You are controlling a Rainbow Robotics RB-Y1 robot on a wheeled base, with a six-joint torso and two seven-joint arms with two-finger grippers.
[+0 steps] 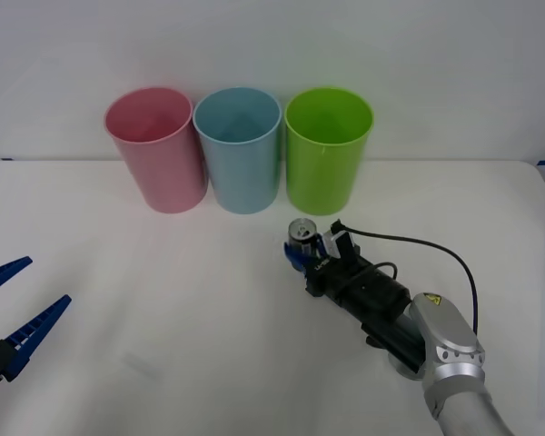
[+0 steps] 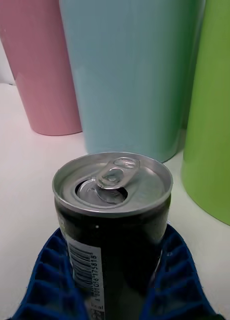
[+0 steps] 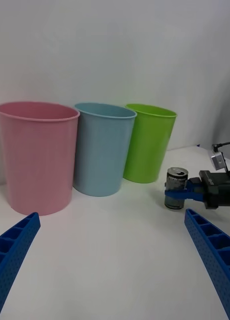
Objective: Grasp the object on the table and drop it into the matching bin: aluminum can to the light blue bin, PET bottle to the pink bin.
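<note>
- Far left, near edge of the surface (image 1: pixel 209 345): left tool (image 1: pixel 16 309) parked, blue fingers spread wide, nothing between them, well apart from the action.
- Back row, left to right: pink bin (image 1: pixel 156 150), light blue bin (image 1: pixel 239 150), lime green bin (image 1: pixel 327 150), all upright, rims nearly touching, nothing to be seen inside any of them.
- Just in front of the gap between light blue and green: aluminum can (image 1: pixel 302 238), upright, long axis vertical, pull-tab top up, seemingly resting on the surface.
- Right tool (image 1: pixel 305 252) reaching in low from the right, fingers (image 2: pixel 50 280) clamped either side of the can's lower body, so gripping the can.
- Key relation: matching bin beyond the can and a little left of it, rim far higher than the can's top.
- Judgement: grasp made, drop not yet done; next a lift well clear of that rim, then a short carry forward and left over the light blue opening.
- Risk: clipping the green bin close by on the right.
</note>
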